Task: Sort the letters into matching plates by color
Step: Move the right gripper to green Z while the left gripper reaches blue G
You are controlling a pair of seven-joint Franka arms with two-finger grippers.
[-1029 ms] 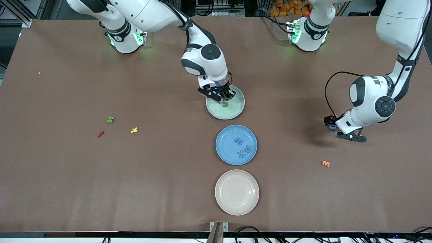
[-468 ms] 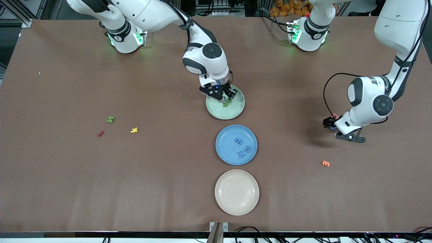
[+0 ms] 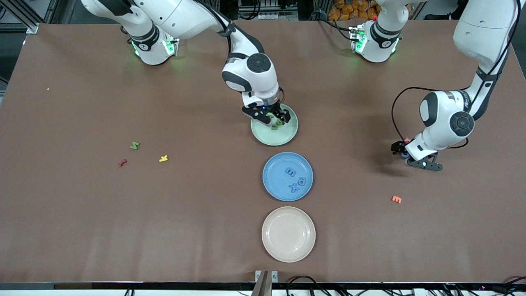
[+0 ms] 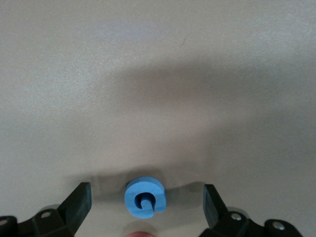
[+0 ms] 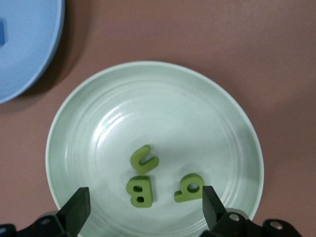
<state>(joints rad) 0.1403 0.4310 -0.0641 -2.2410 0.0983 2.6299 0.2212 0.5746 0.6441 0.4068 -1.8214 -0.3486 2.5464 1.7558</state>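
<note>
My right gripper (image 3: pixel 276 119) hangs open low over the pale green plate (image 3: pixel 284 137). In the right wrist view three green letters lie in that plate (image 5: pixel 173 108): a hooked one (image 5: pixel 143 159), a B (image 5: pixel 139 191) and a 9-shaped one (image 5: pixel 190 188), all between the spread fingers (image 5: pixel 76 207) and touched by neither. The blue plate (image 3: pixel 274 186) holds three blue letters (image 3: pixel 296 180). My left gripper (image 3: pixel 404 153) is open, low over the table at the left arm's end. A round blue letter (image 4: pixel 145 197) lies between its fingers. One more green letter (image 3: pixel 134 145) lies on the table toward the right arm's end.
A beige plate (image 3: pixel 288 234) stands nearest the front camera, in line with the other two plates. Red (image 3: pixel 122 163) and yellow (image 3: pixel 163 158) letters lie by the loose green one. An orange letter (image 3: pixel 396 199) lies near the left gripper.
My right gripper has opened and let a green letter drop into the pale green plate. The left arm has shifted slightly over the blue letter.
</note>
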